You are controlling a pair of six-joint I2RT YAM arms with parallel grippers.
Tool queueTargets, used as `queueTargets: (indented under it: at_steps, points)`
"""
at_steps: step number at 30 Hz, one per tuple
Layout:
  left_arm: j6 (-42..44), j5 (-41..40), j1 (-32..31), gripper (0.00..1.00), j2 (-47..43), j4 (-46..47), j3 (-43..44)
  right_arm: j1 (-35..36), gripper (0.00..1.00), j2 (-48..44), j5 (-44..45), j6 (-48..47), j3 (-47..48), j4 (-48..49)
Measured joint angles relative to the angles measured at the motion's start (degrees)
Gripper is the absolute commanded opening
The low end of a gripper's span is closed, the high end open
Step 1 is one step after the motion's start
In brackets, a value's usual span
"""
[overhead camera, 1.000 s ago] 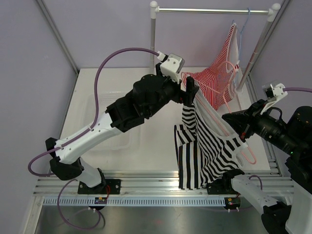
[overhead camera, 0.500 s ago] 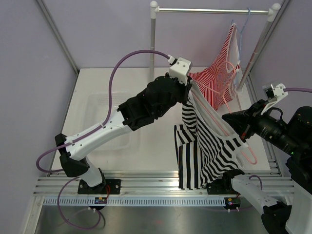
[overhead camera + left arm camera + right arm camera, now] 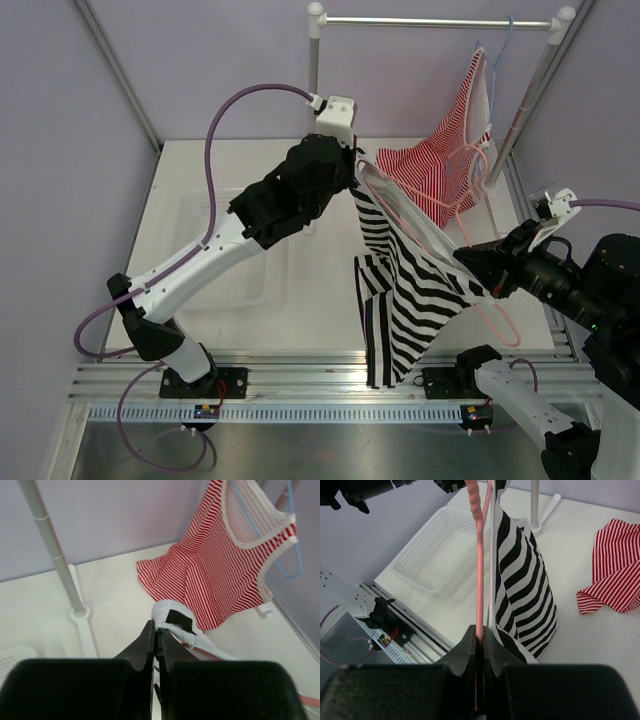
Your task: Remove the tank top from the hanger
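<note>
L jaws clenched on white-trimmed strap of tank top, up by the rack post. R jaws gripping pink hanger wire, right side. Top hangs mid-air btwn arms, draped on hanger, hem low over worktop front edge. Red-striped top behind; white basket to the left.

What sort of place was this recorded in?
Likely a lab robot cell staged for clothes handling: bare enclosing walls, an aluminium mounting rail, a small garment rack on a white table.
</note>
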Motion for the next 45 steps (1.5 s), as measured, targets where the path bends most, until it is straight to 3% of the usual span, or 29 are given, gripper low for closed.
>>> queueTargets:
  at_steps: [10, 15, 20, 24, 28, 31, 34, 40, 45]
  points:
    - [-4.94, 5.29, 4.76, 0.0, -1.53, -3.3, -1.55, 2.34, 0.0, -1.4, -1.95, -3.1, -1.86, 1.84]
    - [-7.15, 11.78, 5.92, 0.0, -6.86, 0.37, -11.5, 2.43, 0.0, -6.12, -0.37, -1.62, -7.72, 8.59]
    - [-10.14, 17.35, 6.54, 0.0, -12.22, 3.39, -20.57, 2.54, 0.0, -11.63, 1.11, 5.31, -23.74, 26.75]
    - [-10.73, 24.55, 5.42, 0.0, -16.31, 7.63, -27.63, 2.58, 0.0, -8.94, -0.11, 13.31, -34.6, 48.19]
    - [-9.42, 31.56, 2.4, 0.0, -19.93, 10.19, -33.9, 2.6, 0.0, -2.4, 0.04, 18.18, -36.89, 63.78]
    - [-9.73, 30.01, 1.53, 0.0, -20.98, 9.22, -36.5, 2.64, 0.0, 1.29, 2.82, 19.02, -36.39, 69.88]
    - [-12.83, 22.27, 3.23, 0.0, -20.83, 4.37, -37.33, 2.71, 0.0, 6.43, 8.46, 17.9, -27.52, 62.64]
    - [-19.58, 8.48, 13.38, 0.0, -20.98, -5.86, -38.32, 2.71, 0.0, 19.26, 19.26, 13.09, -2.23, 41.4]
    - [-20.52, 8.9, 15.41, 0.01, -23.5, -5.49, -43.32, 2.71, 0.0, 25.07, 23.58, 9.57, 4.37, 27.45]
